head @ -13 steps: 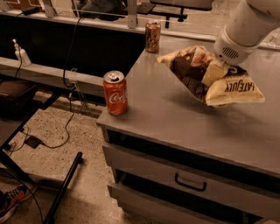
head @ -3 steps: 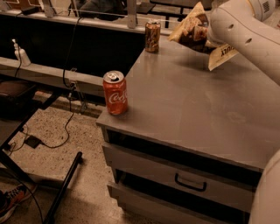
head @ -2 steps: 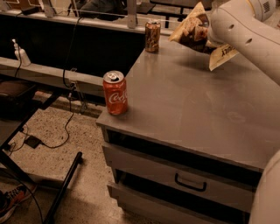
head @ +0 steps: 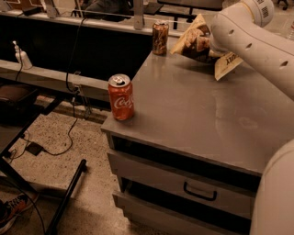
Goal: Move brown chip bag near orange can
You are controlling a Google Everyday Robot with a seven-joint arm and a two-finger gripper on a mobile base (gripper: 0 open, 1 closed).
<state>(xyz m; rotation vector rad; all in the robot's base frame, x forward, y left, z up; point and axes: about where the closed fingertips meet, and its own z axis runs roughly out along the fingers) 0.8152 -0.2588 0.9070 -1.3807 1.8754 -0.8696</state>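
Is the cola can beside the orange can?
No: red cola can at the table's front corner, orange can at the back by the brown chip bag; gripper hidden behind the arm.

arm (head: 257,43): thick, rounded tube links with a matte white shell
recesses: small dark round holes dotted along the shell
code tags (head: 262,8): black-and-white squares on the upper joint
near link (head: 275,193): pale, smooth and bulging, at bottom right
gripper (head: 214,46): mostly hidden behind the arm's rounded end, above the far edge of the table (head: 193,114)
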